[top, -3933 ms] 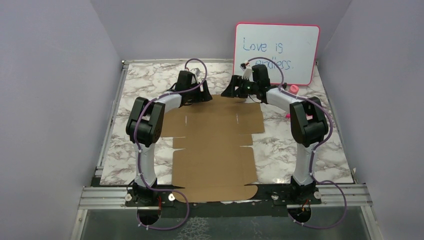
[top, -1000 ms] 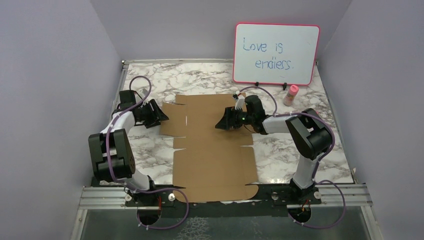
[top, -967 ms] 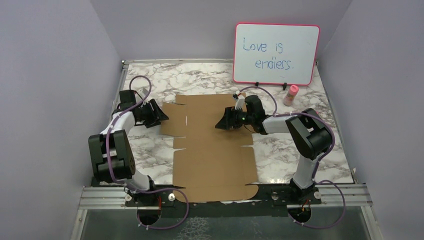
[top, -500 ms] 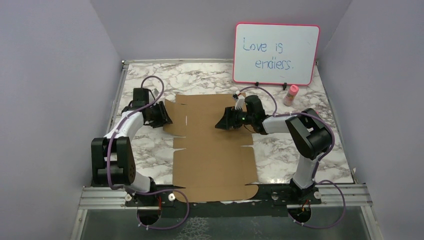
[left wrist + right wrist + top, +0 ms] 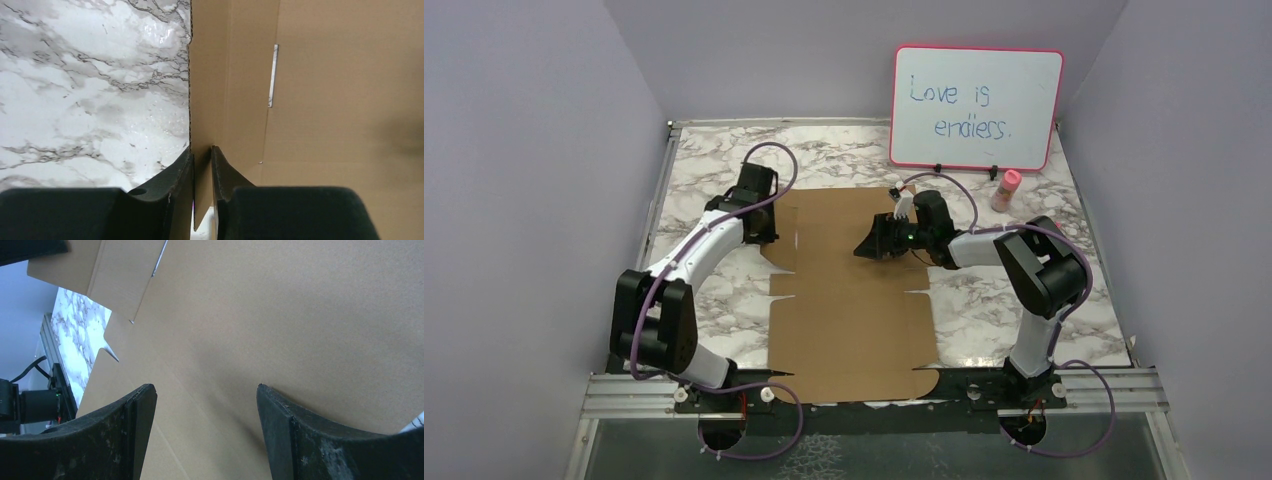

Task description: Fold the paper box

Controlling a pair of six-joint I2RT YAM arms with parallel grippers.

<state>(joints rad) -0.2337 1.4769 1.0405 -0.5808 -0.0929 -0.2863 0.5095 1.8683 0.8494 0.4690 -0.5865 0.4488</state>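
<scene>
Substrate: marble table (image 5: 714, 150). The paper box (image 5: 854, 310) lies on it as a mostly flat, unformed sheet, under both arms. Judged light, stiff between score lines and hinging only at creases; edges may crush.

The right gripper (image 5: 202, 390) has its jaws spread wide and holds nothing; the centre panel is directly beneath them.

The left gripper (image 5: 202, 152) has its jaws nearly closed, pinching the side flap's rim between them. Best hold: flap rim.

Light falls bright and even from above, with soft shadows. In my left wrist view the glossy marble bench (image 5: 75, 100) throws speckled glare beside the paper box (image 5: 325, 75). My right gripper (image 5: 205, 390) looms dark and underlit.
</scene>
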